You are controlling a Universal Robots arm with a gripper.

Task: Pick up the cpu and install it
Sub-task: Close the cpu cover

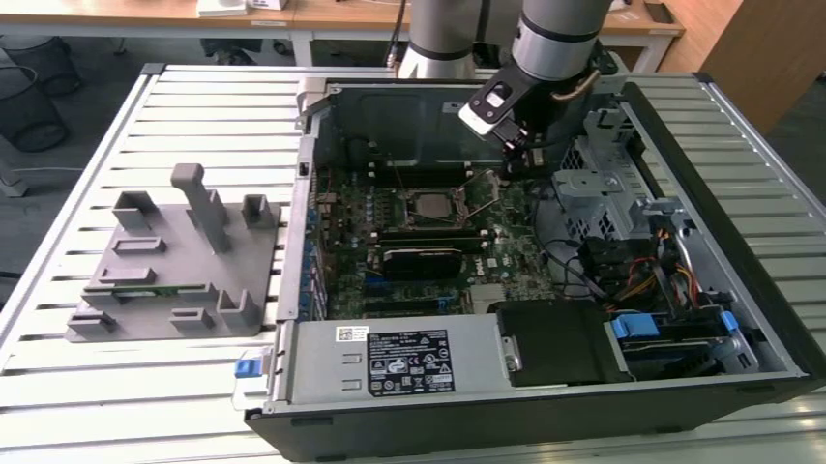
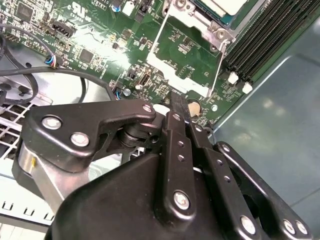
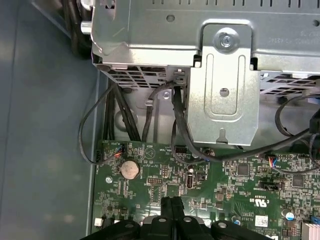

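Note:
The cpu [image 2: 226,6], a silvery-white square, lies in its socket on the green motherboard [image 2: 95,35]. The socket's metal load plate [image 2: 187,50] stands swung open beside it. In the exterior view the socket [image 1: 432,205] sits mid-board inside the open computer case. My gripper [image 1: 516,166] hangs just to the exterior view's right of the socket. Its black fingers [image 2: 175,112] are pressed together, shut with nothing between them, low over the board near the coin battery [image 3: 130,169]. The same shut gripper [image 3: 172,202] appears in the first wrist view.
A grey plastic fixture block [image 1: 174,261] stands on the slatted table [image 1: 116,387] to the exterior view's left of the case. A metal drive cage [image 3: 225,80] and black cables [image 3: 180,125] crowd the board's edge by the gripper. Memory slots [image 2: 270,35] run beside the socket.

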